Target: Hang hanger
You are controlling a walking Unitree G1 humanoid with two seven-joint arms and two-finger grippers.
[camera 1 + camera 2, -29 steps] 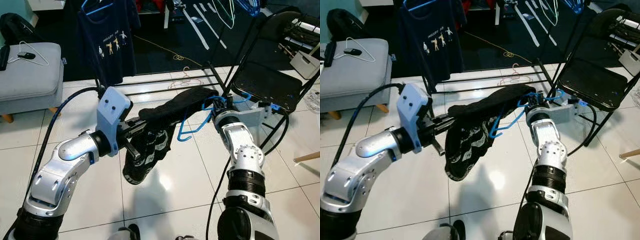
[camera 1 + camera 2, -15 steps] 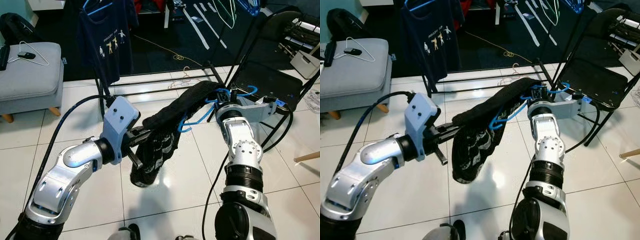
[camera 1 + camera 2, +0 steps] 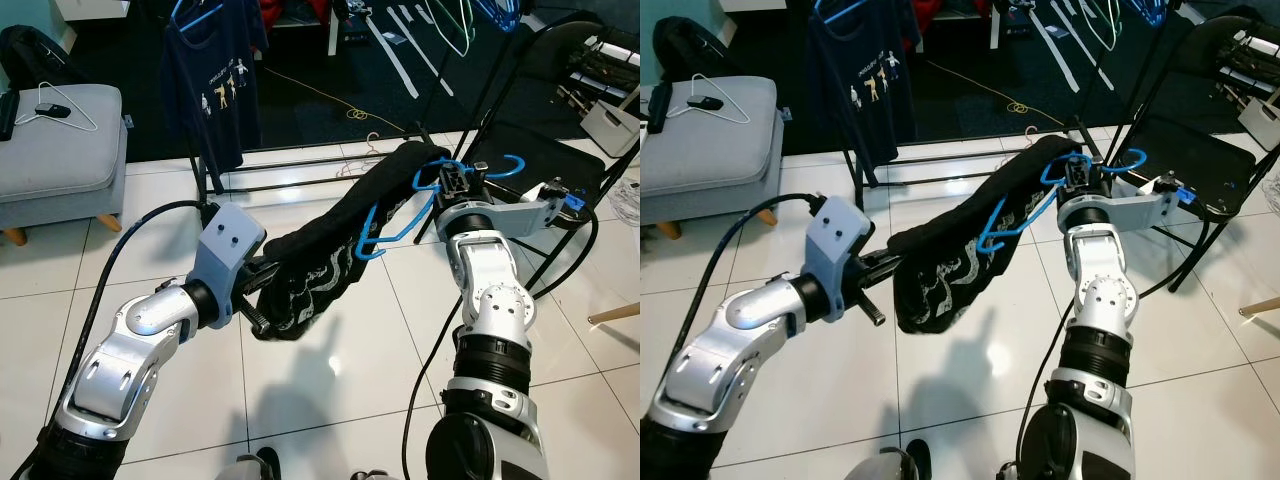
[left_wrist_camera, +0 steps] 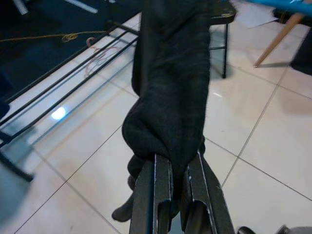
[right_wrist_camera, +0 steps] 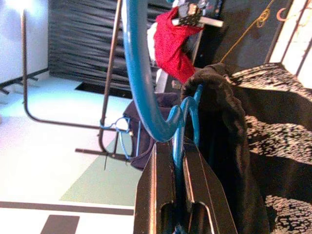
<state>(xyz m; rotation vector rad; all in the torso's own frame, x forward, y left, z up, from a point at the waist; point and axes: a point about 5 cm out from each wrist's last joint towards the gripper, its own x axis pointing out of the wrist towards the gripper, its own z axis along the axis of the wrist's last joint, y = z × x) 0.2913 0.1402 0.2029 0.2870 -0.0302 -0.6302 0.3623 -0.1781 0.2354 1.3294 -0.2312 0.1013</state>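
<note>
A white tiled floor (image 3: 330,370) gives way to a dark floor area at the far side of the room. A grey cushioned stool (image 3: 55,140) stands at the far left. A dark T-shirt (image 3: 215,85) hangs on a black garment rack (image 3: 300,165) whose low bars cross the tiles ahead. A black folding chair (image 3: 525,150) stands to the right, close behind the right arm. The right gripper (image 5: 176,161) has its fingers clenched on the neck of a blue hanger (image 3: 405,215), held raised above the floor in front of the rack. A black patterned garment (image 3: 320,265) drapes from the hanger across to the left gripper (image 4: 178,173), whose fingers pinch its bunched end.
</note>
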